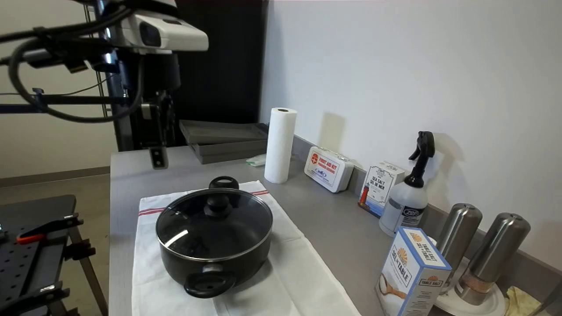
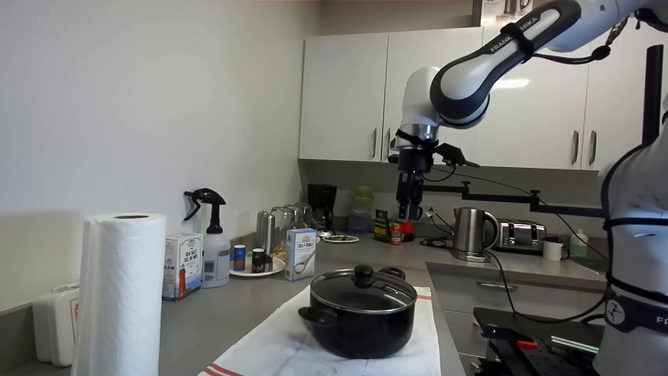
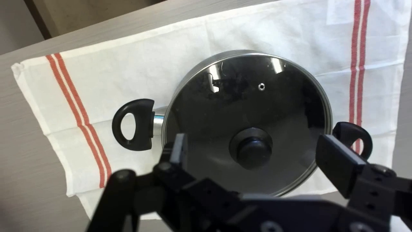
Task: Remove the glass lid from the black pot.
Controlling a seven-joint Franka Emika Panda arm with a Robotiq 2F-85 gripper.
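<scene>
glass lid (image 1: 215, 229) on black pot (image 2: 365, 333); hand (image 3: 254, 146) spread, higher.

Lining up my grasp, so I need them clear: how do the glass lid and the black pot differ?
The glass lid is see-through; the black pot is opaque.
The lid is shallow with one central knob; the pot is deep with two side handles.
The lid rests on top of the pot; the pot stands on the white towel.
Both are round and look about equally wide.

On case (image 1: 327, 170): FIRST AID KIT; on carton (image 1: 380, 188): SEA SALT; on spray bottle (image 1: 403, 205): ZEP; on box (image 1: 412, 274): TABLE SALT; on arm (image 2: 467, 81): FRANK…MIKA
</scene>
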